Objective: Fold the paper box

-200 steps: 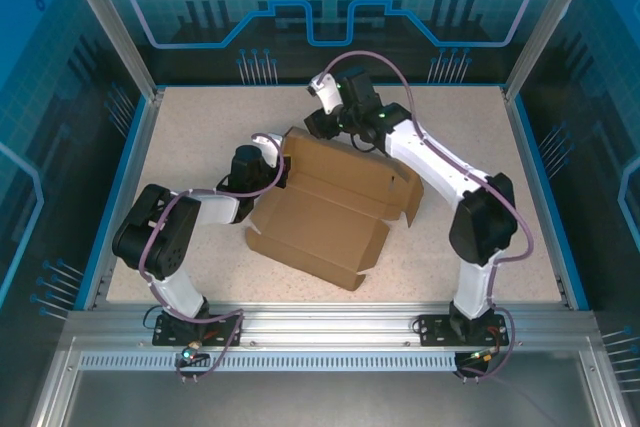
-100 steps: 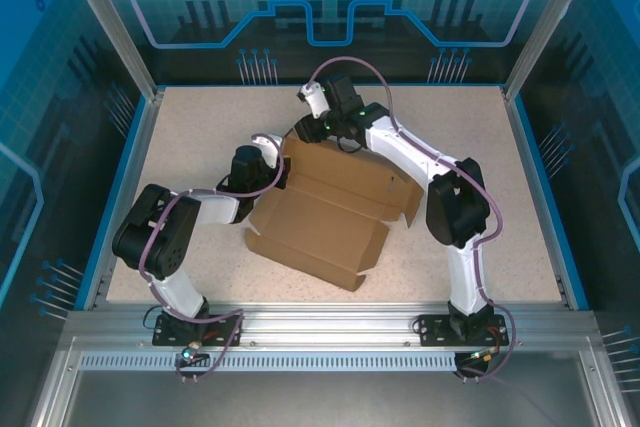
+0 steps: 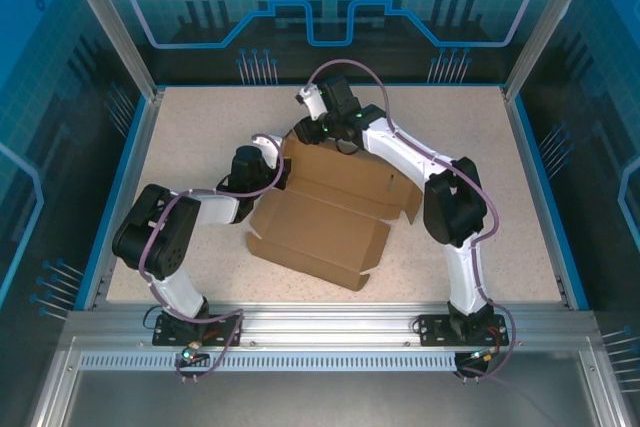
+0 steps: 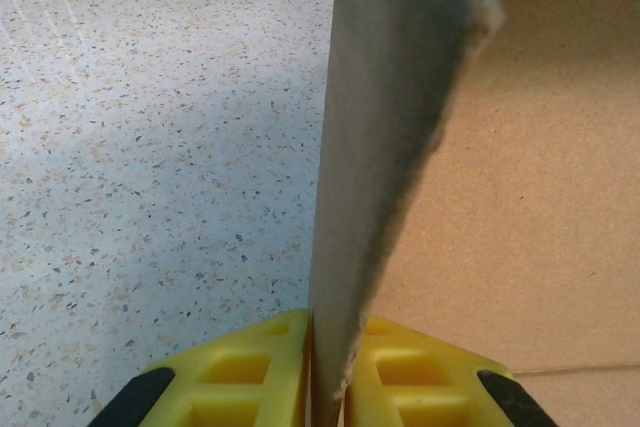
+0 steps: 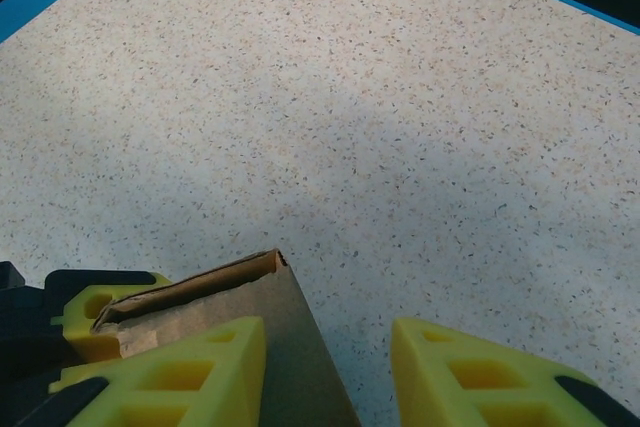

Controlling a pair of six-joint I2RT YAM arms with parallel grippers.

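Speckled beige surface [image 3: 200, 127] carries the plain brown cardboard paper box [image 3: 320, 227] at ctr, btwn both arms, partly folded w/ far-left flap upright. Left claw [image 4: 330, 352] clenched on that flap's edge. Right claw [image 5: 328, 367] released, fingers apart, at box's far-left corner, cardboard beside one finger.

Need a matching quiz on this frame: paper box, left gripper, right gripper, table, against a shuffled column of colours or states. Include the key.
1. paper box
2. left gripper
3. right gripper
4. table

A. speckled beige
B. jaws apart
C. brown, partly folded
D. shut on an upright cardboard flap

Pairs: 1-C, 2-D, 3-B, 4-A
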